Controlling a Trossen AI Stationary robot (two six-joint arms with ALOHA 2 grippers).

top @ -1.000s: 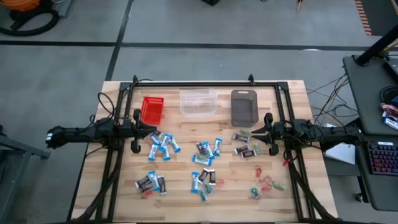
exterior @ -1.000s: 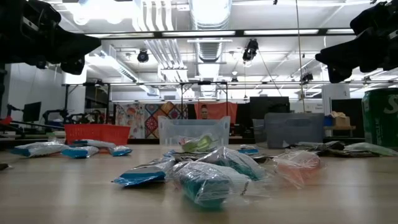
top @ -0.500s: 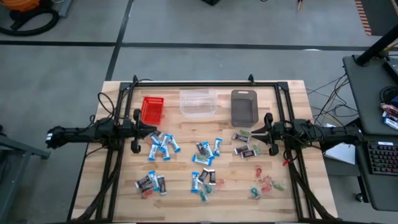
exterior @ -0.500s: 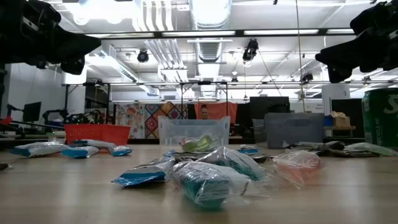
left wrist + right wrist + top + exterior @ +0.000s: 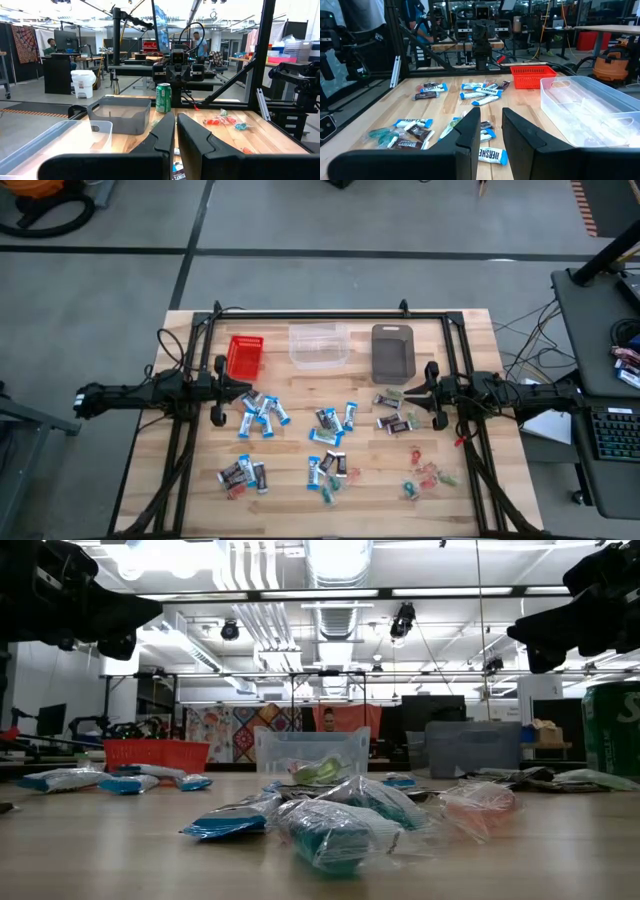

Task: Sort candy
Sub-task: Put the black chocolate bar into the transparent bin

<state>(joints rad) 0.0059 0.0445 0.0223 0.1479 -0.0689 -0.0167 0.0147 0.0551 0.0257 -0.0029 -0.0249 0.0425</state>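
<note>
Candy (image 5: pixel 328 423) scattered table centre, mixed clusters. Left gripper (image 5: pixel 246 392) at 9 o'clock, pressed together, empty. Right gripper (image 5: pixel 403 397) at 3 o'clock, slightly spread, empty. Risk: overlapping wrappers, double pick, wrong bin.

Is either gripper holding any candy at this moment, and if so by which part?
Nothing is held. The left gripper and the right gripper hover empty above the table; the candy lies loose.
</note>
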